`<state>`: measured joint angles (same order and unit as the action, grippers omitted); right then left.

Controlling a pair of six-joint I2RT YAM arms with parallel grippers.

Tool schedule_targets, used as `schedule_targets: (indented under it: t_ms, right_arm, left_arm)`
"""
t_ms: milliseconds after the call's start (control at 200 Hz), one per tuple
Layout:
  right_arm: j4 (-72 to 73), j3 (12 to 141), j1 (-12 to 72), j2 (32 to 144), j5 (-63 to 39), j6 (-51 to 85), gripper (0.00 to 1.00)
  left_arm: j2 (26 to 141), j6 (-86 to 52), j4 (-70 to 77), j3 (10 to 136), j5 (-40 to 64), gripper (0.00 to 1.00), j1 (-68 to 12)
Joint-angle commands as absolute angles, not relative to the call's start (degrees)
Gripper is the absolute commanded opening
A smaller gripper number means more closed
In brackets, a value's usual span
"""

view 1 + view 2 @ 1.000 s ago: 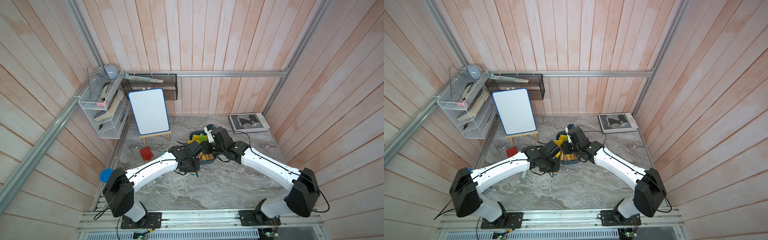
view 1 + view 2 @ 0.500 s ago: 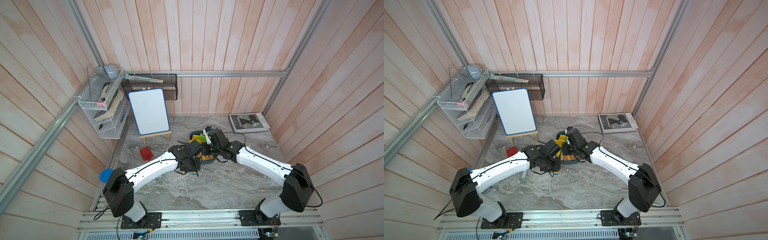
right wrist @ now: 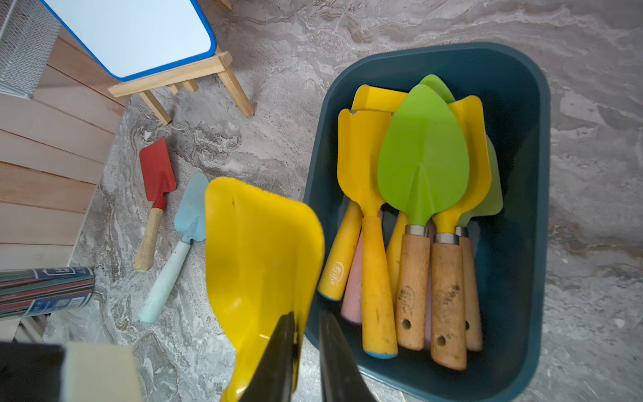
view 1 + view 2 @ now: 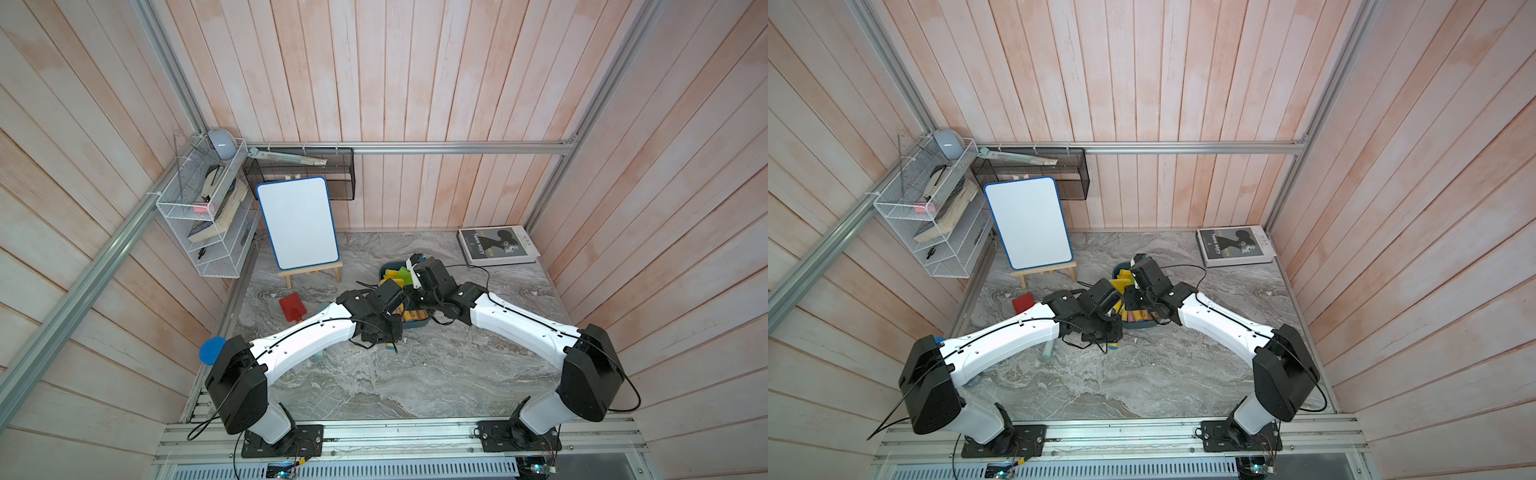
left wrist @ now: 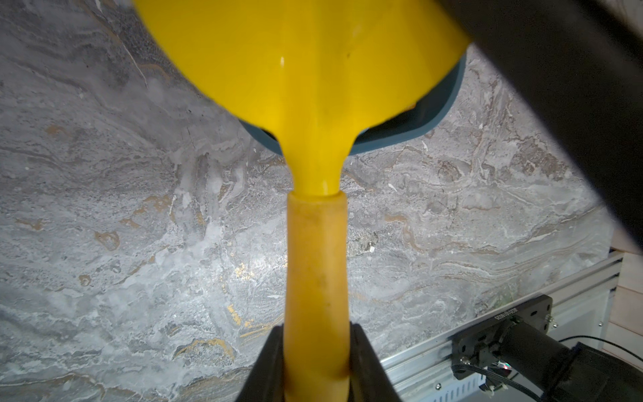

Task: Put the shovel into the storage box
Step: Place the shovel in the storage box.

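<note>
The shovel (image 3: 257, 250) hangs in the air at the box (image 3: 515, 104) rim, blade partly over one corner, not yet inside. The left gripper (image 5: 315, 336) is clamped on its handle. The right gripper (image 3: 307, 315) straddles the blade's side edge. One finger (image 3: 275, 351) lies against the blade and a slit shows beside the other, so it cannot be told whether it has pinched. Over the last second the right gripper (image 4: 519, 328) has come down a little, while the shovel has barely moved. This looks like a handover before the drop. The box already holds other shovels (image 3: 422, 156); a red one (image 3: 156, 170) and a pale blue one (image 3: 191, 209) lie on the table (image 3: 348, 34) nearby.
</note>
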<state>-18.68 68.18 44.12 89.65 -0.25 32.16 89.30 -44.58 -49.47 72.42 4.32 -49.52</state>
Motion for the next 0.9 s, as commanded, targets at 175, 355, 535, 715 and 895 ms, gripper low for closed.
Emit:
schedule_targets:
  t_ms: [175,355,535,715,895]
  right_arm:
    - [-17.59,67.24,43.86,90.18,0.68,32.64,0.05]
    - [-17.62,66.87,43.62,89.71,1.16,32.44,0.00]
    - [-16.87,66.62,42.00,89.16,0.17,31.75,0.00]
    - [-15.30,66.09,38.72,88.33,-3.13,29.80,0.00]
    - [-13.67,67.00,34.87,89.13,-9.75,25.42,0.00]
  left_arm:
    - [88.51,-43.95,-46.77,73.01,5.10,0.08,-49.29]
    - [88.38,-43.70,-45.32,72.78,5.65,0.20,-49.30]
    - [87.36,-42.98,-43.16,71.82,5.98,0.59,-49.27]
    - [85.89,-41.69,-42.19,71.37,4.46,0.70,-49.26]
    - [83.02,-40.79,-40.34,69.91,2.40,0.72,-49.30]
